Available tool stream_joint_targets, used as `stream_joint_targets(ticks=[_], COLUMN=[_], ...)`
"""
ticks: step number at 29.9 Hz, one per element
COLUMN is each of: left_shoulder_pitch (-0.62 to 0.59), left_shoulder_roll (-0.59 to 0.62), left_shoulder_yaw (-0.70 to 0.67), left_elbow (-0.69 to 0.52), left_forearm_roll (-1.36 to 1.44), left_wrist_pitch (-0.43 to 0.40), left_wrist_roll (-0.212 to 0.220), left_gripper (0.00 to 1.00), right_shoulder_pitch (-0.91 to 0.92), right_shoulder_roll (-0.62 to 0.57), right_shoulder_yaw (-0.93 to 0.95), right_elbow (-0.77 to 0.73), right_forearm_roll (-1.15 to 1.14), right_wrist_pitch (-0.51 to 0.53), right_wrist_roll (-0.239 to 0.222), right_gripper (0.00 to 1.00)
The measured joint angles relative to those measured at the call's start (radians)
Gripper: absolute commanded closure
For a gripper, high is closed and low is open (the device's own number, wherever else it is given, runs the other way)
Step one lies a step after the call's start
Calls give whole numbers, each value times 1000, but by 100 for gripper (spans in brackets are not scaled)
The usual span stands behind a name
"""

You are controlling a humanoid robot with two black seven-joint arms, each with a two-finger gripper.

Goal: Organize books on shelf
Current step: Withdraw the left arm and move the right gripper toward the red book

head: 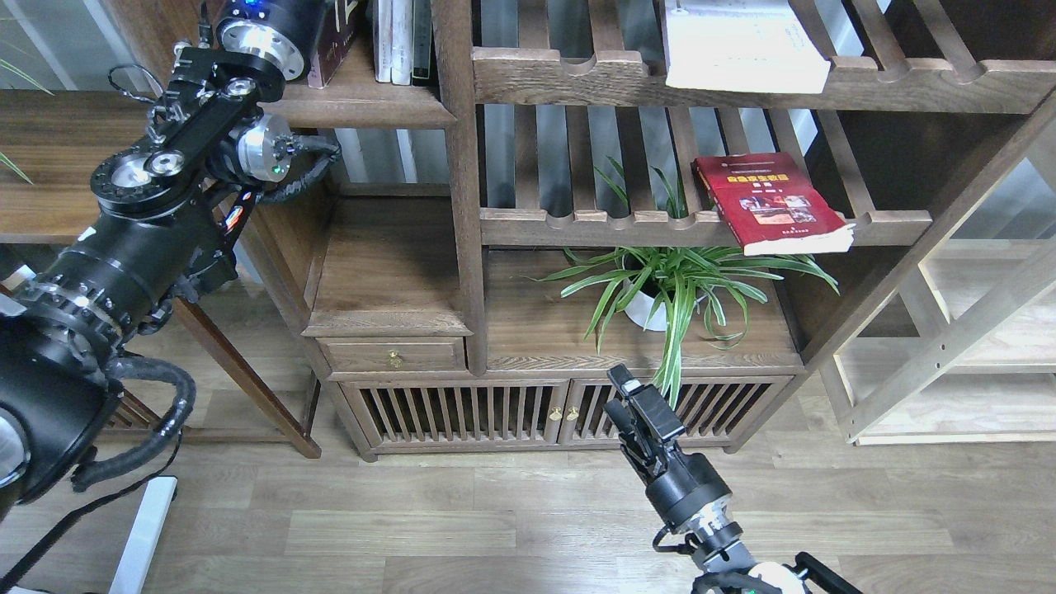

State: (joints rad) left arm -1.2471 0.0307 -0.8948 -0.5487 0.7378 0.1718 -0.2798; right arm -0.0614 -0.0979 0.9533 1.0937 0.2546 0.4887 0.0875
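The shelf (363, 106) is the solid dark board at the upper left. On it a dark maroon book (332, 51) with white characters leans beside thin white- and dark-spined books (402, 37). My left arm's wrist (262, 29) sits right against the maroon book, and its fingers run off the top edge. The bright red book (771, 202) lies flat on the middle slatted rack, overhanging its front rail. A thick white book (742, 45) lies on the upper slatted rack. My right gripper (631, 396) hangs low before the cabinet doors, holding nothing, its dark fingers overlapping.
A potted spider plant (672, 285) stands under the red book's rack. A board with a brass-knobbed drawer (394, 356) sits at centre left. A light wooden frame (949, 346) stands at the right, a brown table (49, 165) at the far left.
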Motion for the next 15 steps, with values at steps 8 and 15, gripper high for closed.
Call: stream_joint_targets(ticks=[8,15], left_shoulder_pitch=[0,-5], left_shoulder_roll=[1,8], left_shoulder_yaw=[-35,-72], left_elbow=[-49,-104], left_forearm_roll=[0,0], left_wrist_pitch=[1,2], left_wrist_roll=[-2,-2], left_gripper=[70,70], right_shoulder_pitch=[-23,-33], right_shoulder_roll=[-11,-25], right_shoulder_yaw=[-1,0], right_elbow=[0,0], right_forearm_roll=[-2,-2], right_wrist_pitch=[0,0], right_wrist_roll=[0,0], right_gripper=[9,9])
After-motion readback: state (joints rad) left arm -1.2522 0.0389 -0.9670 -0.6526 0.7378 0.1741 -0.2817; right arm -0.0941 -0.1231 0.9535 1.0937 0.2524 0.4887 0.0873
